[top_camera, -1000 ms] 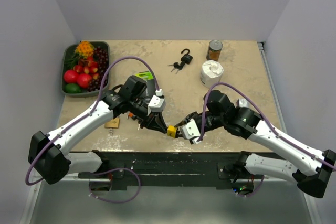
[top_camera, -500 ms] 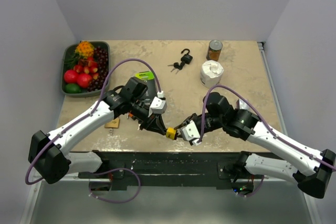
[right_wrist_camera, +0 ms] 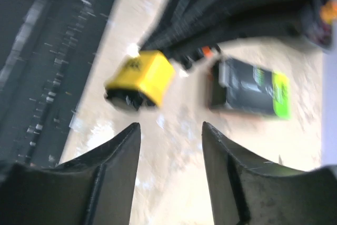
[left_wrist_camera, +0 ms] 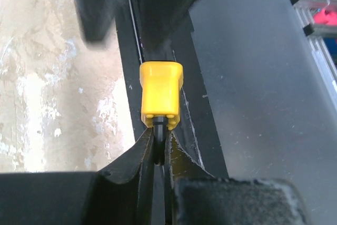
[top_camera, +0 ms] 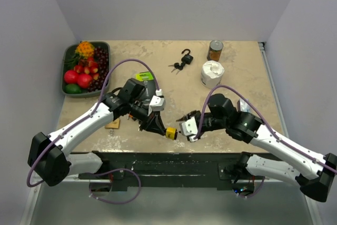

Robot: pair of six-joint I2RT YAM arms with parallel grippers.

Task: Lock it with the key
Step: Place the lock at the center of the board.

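A small yellow padlock (top_camera: 170, 132) hangs at the table's near edge. My left gripper (top_camera: 161, 128) is shut on its black shackle. In the left wrist view the padlock (left_wrist_camera: 161, 95) sits just beyond the pinched gripper (left_wrist_camera: 158, 139). My right gripper (top_camera: 185, 128) stands open a short way right of the lock and touches nothing. The right wrist view shows the padlock (right_wrist_camera: 141, 77) ahead and left of the gripper (right_wrist_camera: 171, 128), with a dark part under it; whether that is a key I cannot tell. A bunch of keys (top_camera: 176, 67) lies at the back.
A black padlock (top_camera: 186, 56) with its shackle open lies beside the keys. A can (top_camera: 215, 50) and a white roll (top_camera: 212, 73) stand back right. A fruit tray (top_camera: 65, 69) is at back left. A black-and-green box (right_wrist_camera: 253, 90) and a small wooden piece (top_camera: 112, 124) lie near my left arm.
My right gripper is still just to the right of the yellow padlock, and its jaws stand wider apart. The left gripper still holds the lock in about the same place.
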